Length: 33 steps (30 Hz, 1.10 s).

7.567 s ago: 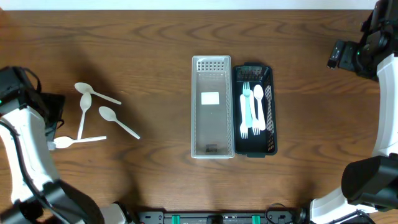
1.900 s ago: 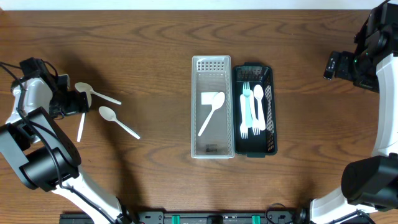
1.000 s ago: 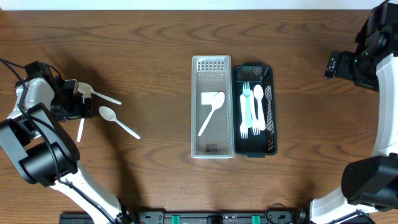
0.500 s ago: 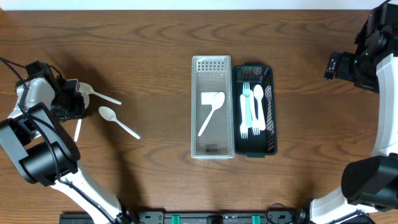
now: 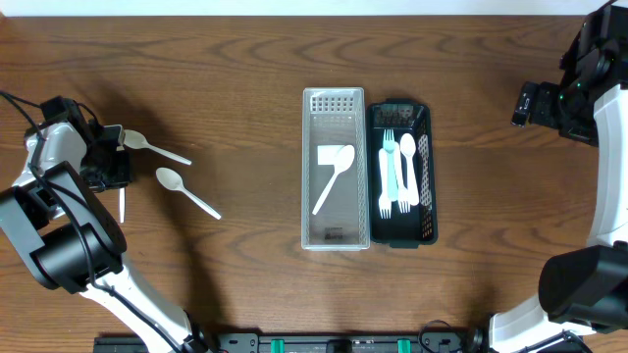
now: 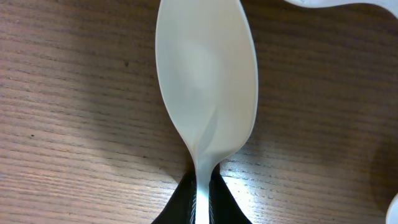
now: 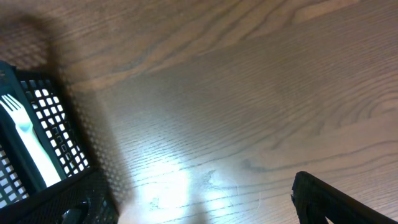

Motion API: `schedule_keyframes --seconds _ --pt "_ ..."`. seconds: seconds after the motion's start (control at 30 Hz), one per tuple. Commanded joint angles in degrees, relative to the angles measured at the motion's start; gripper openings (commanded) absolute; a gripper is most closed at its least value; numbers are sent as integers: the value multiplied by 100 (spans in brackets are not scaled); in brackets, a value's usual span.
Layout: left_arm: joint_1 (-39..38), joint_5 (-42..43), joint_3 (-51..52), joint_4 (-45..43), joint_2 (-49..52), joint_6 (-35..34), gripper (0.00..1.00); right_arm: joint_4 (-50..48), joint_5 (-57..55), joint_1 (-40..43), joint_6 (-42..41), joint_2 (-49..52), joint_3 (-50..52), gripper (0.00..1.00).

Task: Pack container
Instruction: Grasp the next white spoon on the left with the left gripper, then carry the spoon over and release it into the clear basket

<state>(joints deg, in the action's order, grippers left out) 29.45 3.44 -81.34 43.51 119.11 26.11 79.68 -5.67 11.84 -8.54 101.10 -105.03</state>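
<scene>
On the left of the table my left gripper (image 5: pixel 116 163) is shut on the neck of a white plastic spoon (image 6: pixel 206 81) that lies flat on the wood; only its handle end (image 5: pixel 122 204) shows from overhead. Both black fingertips (image 6: pixel 186 198) press the thin handle from either side. Two more white spoons (image 5: pixel 169 178) lie loose just to the right. The clear container (image 5: pixel 334 230) stands mid-table with one white spoon (image 5: pixel 334 175) inside. My right gripper (image 5: pixel 535 98) hangs open at the far right, holding nothing.
A black mesh basket (image 5: pixel 424 196) with white and teal forks and a spoon sits against the clear container's right side; its corner (image 7: pixel 43 143) shows in the right wrist view. Bare wood lies between the loose spoons and the containers.
My left gripper's jaws have closed from wide open onto the spoon's handle. The right arm and both containers have not moved.
</scene>
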Motion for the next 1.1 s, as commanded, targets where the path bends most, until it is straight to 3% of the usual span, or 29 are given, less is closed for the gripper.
schedule_keyframes --seconds 0.0,0.27,0.4,0.57,0.7,0.87,1.07 --pt "-7 -87 39 15 181 -192 6 9 -52 15 48 -31 13 99" --pt "-120 -68 -409 531 -892 -1178 6 -63 -52 20 92 -31 13 99" --pt "-595 706 -627 1016 -1928 -1287 6 -184 -48 20 85 -31 13 99" --pt "-1947 815 -634 1261 -3005 -1711 6 -341 -26 15 87 -31 13 99" --pt "-3571 804 -634 1231 -3368 -2380 6 -361 -26 15 92 -31 13 99" --pt "-5311 507 -627 822 -3099 -3633 6 -361 -28 15 256 -31 13 99" --pt "-6279 256 -616 872 -2192 -3788 6 -363 -4 15 389 -31 13 99"
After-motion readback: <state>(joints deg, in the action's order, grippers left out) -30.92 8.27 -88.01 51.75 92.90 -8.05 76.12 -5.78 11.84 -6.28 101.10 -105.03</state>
